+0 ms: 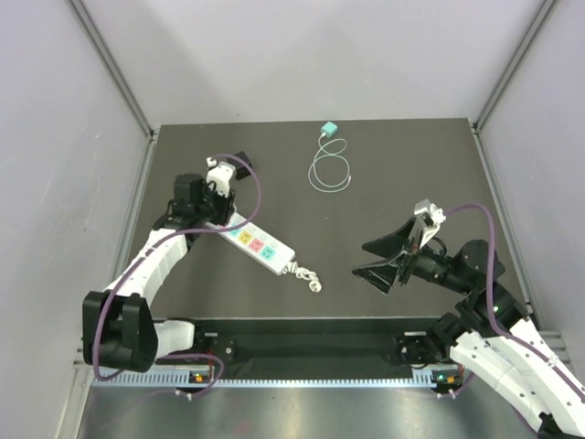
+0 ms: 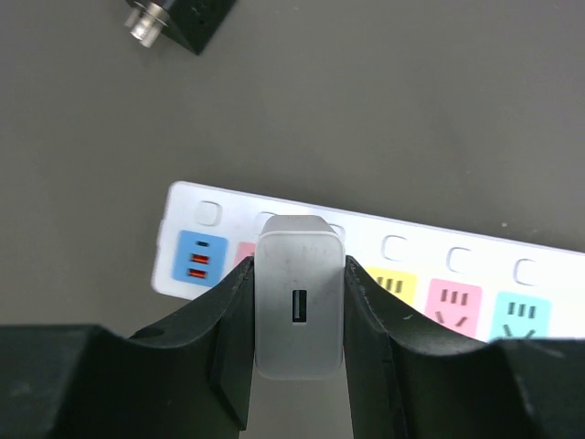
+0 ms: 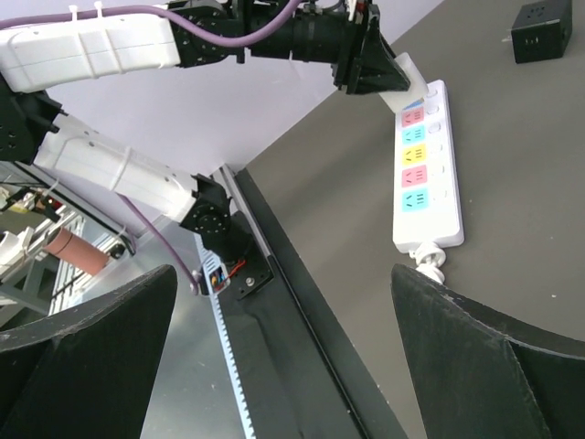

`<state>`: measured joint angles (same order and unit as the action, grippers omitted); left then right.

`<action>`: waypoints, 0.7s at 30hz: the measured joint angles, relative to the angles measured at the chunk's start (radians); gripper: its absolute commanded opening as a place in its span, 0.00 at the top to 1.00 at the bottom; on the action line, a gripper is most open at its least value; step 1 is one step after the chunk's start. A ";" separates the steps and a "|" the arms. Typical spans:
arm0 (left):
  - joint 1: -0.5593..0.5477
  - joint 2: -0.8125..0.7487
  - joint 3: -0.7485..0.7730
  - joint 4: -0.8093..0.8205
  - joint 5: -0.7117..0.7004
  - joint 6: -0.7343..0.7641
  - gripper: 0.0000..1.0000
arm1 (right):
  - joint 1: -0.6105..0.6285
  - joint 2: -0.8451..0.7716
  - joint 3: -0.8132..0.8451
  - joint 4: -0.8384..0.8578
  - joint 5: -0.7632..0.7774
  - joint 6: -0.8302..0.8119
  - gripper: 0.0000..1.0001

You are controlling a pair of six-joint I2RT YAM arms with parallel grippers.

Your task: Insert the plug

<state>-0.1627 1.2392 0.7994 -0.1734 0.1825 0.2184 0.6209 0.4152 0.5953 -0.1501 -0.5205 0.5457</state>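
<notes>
A white power strip [image 1: 259, 245] with coloured sockets lies on the dark table; it also shows in the left wrist view [image 2: 430, 274] and the right wrist view [image 3: 422, 174]. My left gripper [image 2: 297, 320] is shut on a white USB charger plug [image 2: 299, 306], holding it over the strip's red socket next to the blue USB panel [image 2: 199, 259]. From above, the left gripper [image 1: 219, 206] is at the strip's far end. My right gripper [image 1: 382, 258] is open and empty, right of the strip, above the table.
A teal plug with a coiled white cable [image 1: 329, 165] lies at the back centre. A black cube adapter [image 1: 243, 162] sits behind the left gripper, and shows in the left wrist view [image 2: 183, 18] and the right wrist view [image 3: 541, 29]. The strip's cord stub [image 1: 306, 277] points towards the front.
</notes>
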 measured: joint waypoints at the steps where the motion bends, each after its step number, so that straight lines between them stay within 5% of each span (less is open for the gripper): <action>1: 0.019 0.000 0.005 -0.003 0.021 0.011 1.00 | 0.000 -0.001 -0.001 0.000 -0.001 0.000 0.01; 11: 0.210 0.043 0.020 -0.021 0.341 0.205 1.00 | 0.000 0.006 -0.050 0.012 -0.026 -0.003 0.00; 21: 0.284 0.112 0.016 -0.027 0.478 0.284 1.00 | 0.000 0.019 -0.051 0.012 -0.043 -0.021 0.00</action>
<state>0.1215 1.3514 0.8150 -0.2005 0.6601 0.5022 0.6209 0.4343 0.5438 -0.1383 -0.5640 0.5247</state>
